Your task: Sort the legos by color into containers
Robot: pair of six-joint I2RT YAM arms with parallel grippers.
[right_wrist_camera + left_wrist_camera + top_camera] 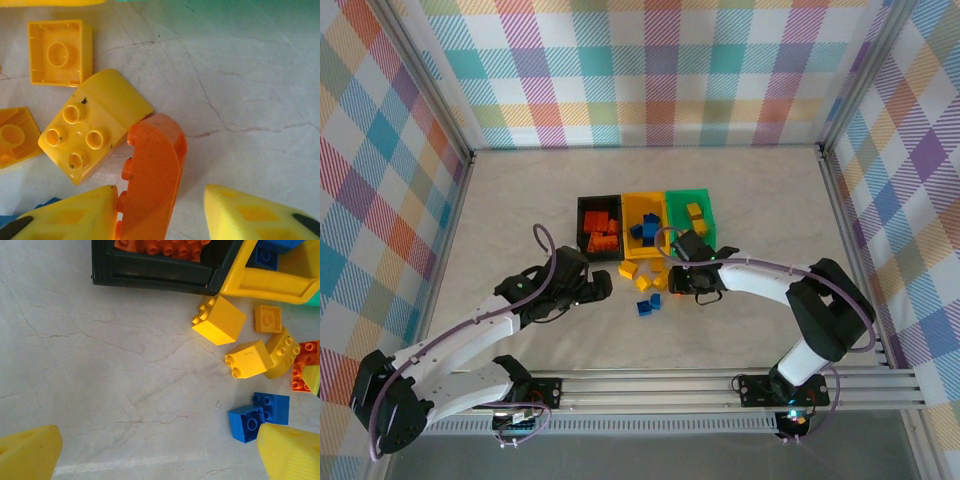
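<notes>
Right wrist view: right pincer (161,187) spread around an orange curved brick (155,155) touching only one finger (75,215), so closing could twist it loose.

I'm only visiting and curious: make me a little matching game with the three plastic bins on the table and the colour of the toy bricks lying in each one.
Bins:
1. black rectangular plastic bin
2. yellow rectangular plastic bin
3. green rectangular plastic bin

Inside:
A. blue plastic toy bricks
B. yellow plastic toy bricks
C. orange plastic toy bricks

Pairs: 1-C, 2-A, 3-B.
</notes>
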